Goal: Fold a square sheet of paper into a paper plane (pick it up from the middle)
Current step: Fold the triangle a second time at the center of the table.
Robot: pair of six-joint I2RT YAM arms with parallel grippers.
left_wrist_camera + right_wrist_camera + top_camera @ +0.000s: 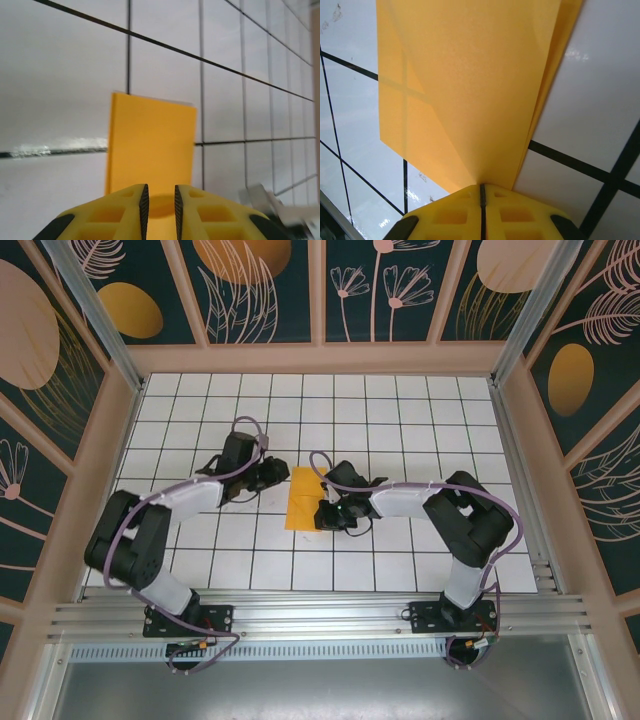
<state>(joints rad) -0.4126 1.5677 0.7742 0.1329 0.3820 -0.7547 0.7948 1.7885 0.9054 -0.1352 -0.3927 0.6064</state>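
Top view, sheet: square sheet of paper (303, 496) lies doubled into an upright rectangle mid-tabletop (400, 420).
Top view, left arm: elbow folded back at 8 o'clock of the sheet, forearm reaching toward 2 o'clock. The left end effector (277, 476) sits at the sheet's 10 o'clock corner.
Top view, right arm: elbow at 3 o'clock, forearm running toward 9 o'clock. The right end effector (325, 512) sits at the sheet's 4 o'clock edge.
Left wrist view, end effector: fingertips (143, 200) stand narrowly apart and well above the table, the sheet beyond them, nothing clamped. The sheet runs flat toward 12 o'clock.
Left wrist view, reason: probably hovering ready to press or steady that side.
Right wrist view, end effector: pressed together, pinching the doubled layers, which fan out toward 12 o'clock.
Right wrist view, reason: the pinch likely anchors the layers so the next crease can be set.
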